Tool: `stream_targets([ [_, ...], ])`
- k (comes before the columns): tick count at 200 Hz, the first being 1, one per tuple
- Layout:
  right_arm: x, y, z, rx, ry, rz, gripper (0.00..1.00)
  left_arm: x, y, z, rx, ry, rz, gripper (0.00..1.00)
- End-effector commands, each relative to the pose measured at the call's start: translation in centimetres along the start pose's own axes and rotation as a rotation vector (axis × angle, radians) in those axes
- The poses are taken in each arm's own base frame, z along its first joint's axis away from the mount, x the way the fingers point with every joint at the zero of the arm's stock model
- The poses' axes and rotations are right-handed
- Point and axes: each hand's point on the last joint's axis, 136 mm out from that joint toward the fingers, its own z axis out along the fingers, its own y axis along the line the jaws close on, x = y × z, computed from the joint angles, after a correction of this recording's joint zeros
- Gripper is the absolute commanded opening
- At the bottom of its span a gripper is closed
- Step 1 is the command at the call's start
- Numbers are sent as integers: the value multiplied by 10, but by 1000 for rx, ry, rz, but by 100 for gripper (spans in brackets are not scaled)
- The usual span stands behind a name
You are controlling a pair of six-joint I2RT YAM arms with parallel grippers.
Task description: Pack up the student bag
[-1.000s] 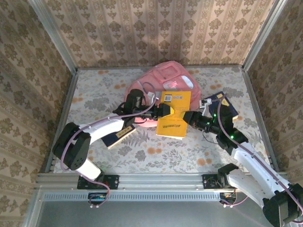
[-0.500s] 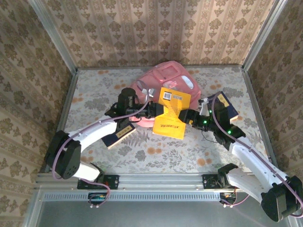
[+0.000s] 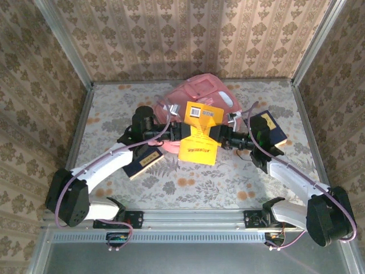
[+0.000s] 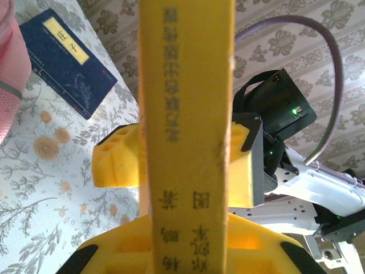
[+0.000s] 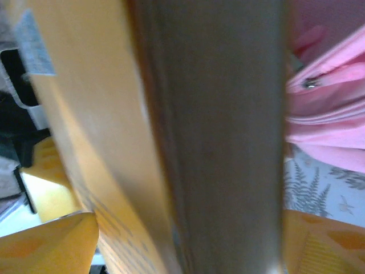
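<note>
yellow book spine: dark Chinese characters, unread | cover: barcode sticker | blue book: yellow label, characters illegible

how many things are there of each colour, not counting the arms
yellow: 1, the yellow book
dark blue: 2, the dark blue book on the left and the dark blue book on the right
pink: 1, the student bag
total: 4

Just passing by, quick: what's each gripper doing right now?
Left gripper: shut on the yellow book.
Right gripper: open, jaws astride that book.
</note>
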Motion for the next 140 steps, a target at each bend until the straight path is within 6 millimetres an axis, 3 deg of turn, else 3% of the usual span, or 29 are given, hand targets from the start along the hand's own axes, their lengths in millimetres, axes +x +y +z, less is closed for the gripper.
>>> stream_targets([
  [1, 2, 42, -4, -150, 14, -72, 72, -5, -32, -9, 96, -7, 101, 0],
  [21, 2, 43, -10, -116, -12, -89, 57, -9, -21, -14, 72, -25, 76, 0],
  [56, -2, 43, -10, -98, -54, -64, 16, -15, -11, -17, 50, -50, 42, 0],
  [68, -2, 46, -4, -98, -59, -62, 7, -14, -12, -15, 63, -50, 33, 0],
  [78, -7, 48, -2, -90, -85, -66, 0, -15, -12, -15, 69, -57, 20, 17],
  [88, -15, 47, -6, -62, -148, -65, 0, -18, -9, -16, 58, -72, -4, 41],
  [99, -27, 44, -15, -20, -245, -66, 0, -21, -6, -21, 44, -103, -32, 58],
  [112, -42, 41, -29, 23, -375, -62, 0, -24, -5, -27, 39, -150, -59, 68],
  [140, -65, 42, -48, 8, -561, -13, 0, -26, -2, -33, 9, -231, -106, 80],
])
